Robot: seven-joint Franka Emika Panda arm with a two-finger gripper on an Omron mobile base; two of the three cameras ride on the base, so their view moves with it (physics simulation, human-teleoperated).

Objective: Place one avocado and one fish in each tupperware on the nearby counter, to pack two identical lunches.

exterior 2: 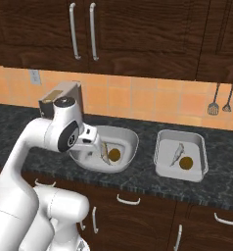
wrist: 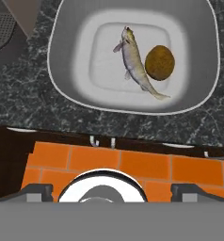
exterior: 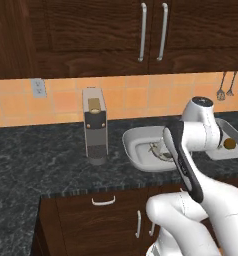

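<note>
Dark counter [exterior 2: 138, 184] bears two tupperwares [exterior 2: 181, 155], each seemingly holding fish and avocado.

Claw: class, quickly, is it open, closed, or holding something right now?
Claw: open, holding nothing, above the tupperware with fish and avocado.

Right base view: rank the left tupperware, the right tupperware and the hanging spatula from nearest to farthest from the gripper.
1. Left tupperware, directly under the open gripper.
2. Right tupperware, farther right along the counter.
3. Spatula, hanging at the far right, beyond both.
</note>
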